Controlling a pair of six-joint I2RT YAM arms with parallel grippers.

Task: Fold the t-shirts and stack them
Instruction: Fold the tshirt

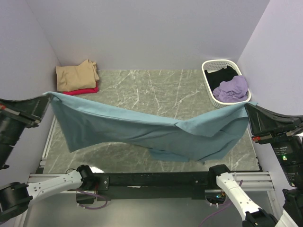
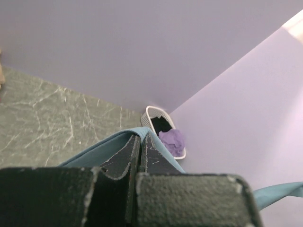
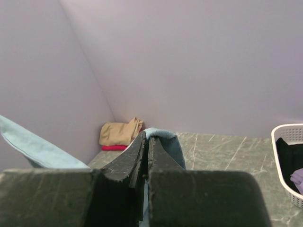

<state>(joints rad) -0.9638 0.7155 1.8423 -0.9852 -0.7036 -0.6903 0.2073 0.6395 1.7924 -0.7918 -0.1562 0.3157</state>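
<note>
As the left claw (image 2: 140, 139) and right claw (image 3: 146, 137) clamp its ends, the blue shirt (image 1: 142, 127) hangs stretched over the worktop (image 1: 142, 90). A tan shirt (image 1: 75, 75) lies far left.

No legible txt, labels, brands or nos. in any view.

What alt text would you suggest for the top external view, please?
A teal t-shirt hangs stretched between the left end effector and right end effector above the table. A tan shirt lies on a red shirt far left; a white basket holds more far right.
</note>
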